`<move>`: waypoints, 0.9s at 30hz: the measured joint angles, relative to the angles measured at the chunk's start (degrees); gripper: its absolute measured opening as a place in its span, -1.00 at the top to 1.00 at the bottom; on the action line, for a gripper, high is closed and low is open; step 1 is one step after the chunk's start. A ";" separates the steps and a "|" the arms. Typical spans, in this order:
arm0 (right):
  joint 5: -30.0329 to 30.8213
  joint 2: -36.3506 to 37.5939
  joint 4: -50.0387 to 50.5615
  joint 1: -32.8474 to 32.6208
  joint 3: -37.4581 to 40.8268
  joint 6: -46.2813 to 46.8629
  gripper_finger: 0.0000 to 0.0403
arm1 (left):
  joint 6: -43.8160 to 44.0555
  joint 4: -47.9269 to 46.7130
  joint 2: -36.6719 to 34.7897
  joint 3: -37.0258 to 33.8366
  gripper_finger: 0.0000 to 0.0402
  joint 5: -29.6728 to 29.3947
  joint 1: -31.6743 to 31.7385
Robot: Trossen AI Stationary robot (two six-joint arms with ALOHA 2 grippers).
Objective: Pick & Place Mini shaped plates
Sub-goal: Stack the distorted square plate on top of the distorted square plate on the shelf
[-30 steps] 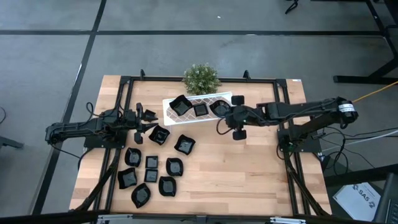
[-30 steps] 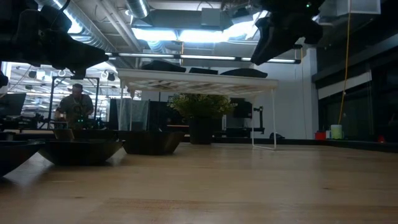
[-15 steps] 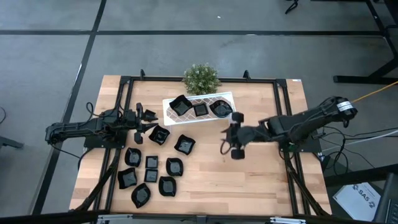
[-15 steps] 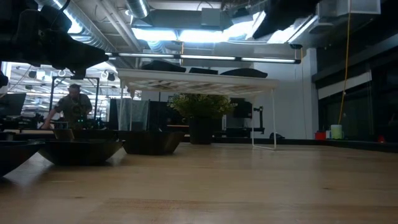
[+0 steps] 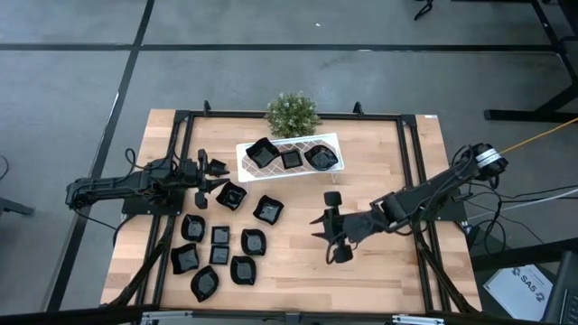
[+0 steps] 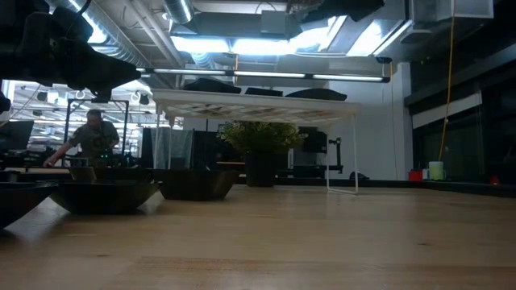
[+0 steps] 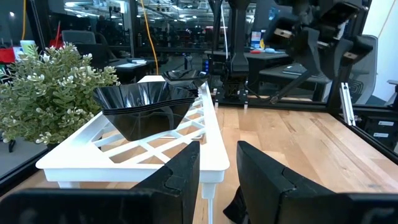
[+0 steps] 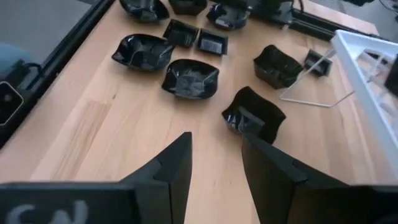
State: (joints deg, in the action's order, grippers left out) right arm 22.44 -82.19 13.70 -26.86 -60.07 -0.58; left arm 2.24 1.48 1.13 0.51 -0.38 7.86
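- The left arm lay stretched well above the table's left side, its left gripper (image 5: 209, 175) pointing right, fingers (image 7: 177, 174) parted and empty.
- The right arm reached in from the right edge; the right gripper (image 5: 327, 227) hung mid-table, fingers (image 8: 171, 165) apart, empty.

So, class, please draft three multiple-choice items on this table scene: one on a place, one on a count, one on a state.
1. Where does the plant stand?
A. behind the white rack
B. among the loose plates
C. off the table

2. How many black plates lie on the rack?
A. one
B. three
C. six

3. The right claw is:
A. shut on a plate
B. open and empty
C. out of sight

Answers:
1 A, it sits at the table's far edge beyond the rack.
2 B, three show in the high view.
3 B, its fingers stand apart, holding nothing.
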 joint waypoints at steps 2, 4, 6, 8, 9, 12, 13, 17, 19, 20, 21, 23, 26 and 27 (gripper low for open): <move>0.52 -0.87 -0.08 -0.44 0.00 0.01 0.30 | 0.00 0.01 -0.01 0.01 0.50 0.00 0.00; 0.86 -1.92 -0.13 -0.59 0.00 0.01 0.30 | 0.00 0.02 -0.01 0.02 0.50 -0.02 0.01; 0.93 -2.87 -0.14 -0.60 0.00 0.12 0.30 | 0.00 0.01 0.00 0.01 0.50 0.00 0.01; 0.94 -3.82 -0.32 -0.60 0.00 0.21 0.30 | 0.00 0.02 -0.02 0.00 0.50 -0.02 0.00; 0.95 -4.36 -0.74 -0.60 0.00 0.26 0.30 | 0.00 0.00 0.00 0.00 0.50 0.00 0.02; 0.94 -6.33 -2.35 -0.60 0.00 0.31 0.30 | 0.00 0.02 0.00 0.01 0.50 0.00 0.00; 0.94 -6.97 -3.14 -0.60 0.00 0.29 0.30 | 0.00 0.01 -0.02 0.02 0.50 0.00 0.00; 0.92 -8.94 -3.95 -0.60 0.00 0.00 0.30 | 0.00 0.01 0.00 0.02 0.50 -0.02 0.00; 0.90 -9.46 -3.95 -0.58 0.00 -0.04 0.30 | 0.00 0.02 0.00 0.00 0.50 -0.02 0.02; 0.92 -9.65 -4.08 -0.58 0.00 -0.04 0.30 | 0.00 0.02 -0.02 0.01 0.50 -0.02 0.00; 0.90 -9.71 -4.22 -0.58 0.00 -0.04 0.30 | 0.00 0.02 -0.01 0.01 0.50 0.00 0.00; 0.92 -9.71 -4.26 -0.58 0.00 0.08 0.30 | 0.00 0.01 0.00 0.01 0.50 -0.02 0.00; 0.91 -9.71 -4.32 -0.58 0.00 0.19 0.30 | 0.00 0.02 0.00 0.02 0.50 0.00 0.02; 0.90 -9.71 -4.32 -0.58 0.00 0.20 0.30 | 0.00 0.02 -0.02 0.00 0.50 0.00 0.00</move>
State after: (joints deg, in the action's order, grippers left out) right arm 23.33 -91.90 9.39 -27.44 -60.07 -0.38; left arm 2.24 1.50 1.10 0.51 -0.38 7.86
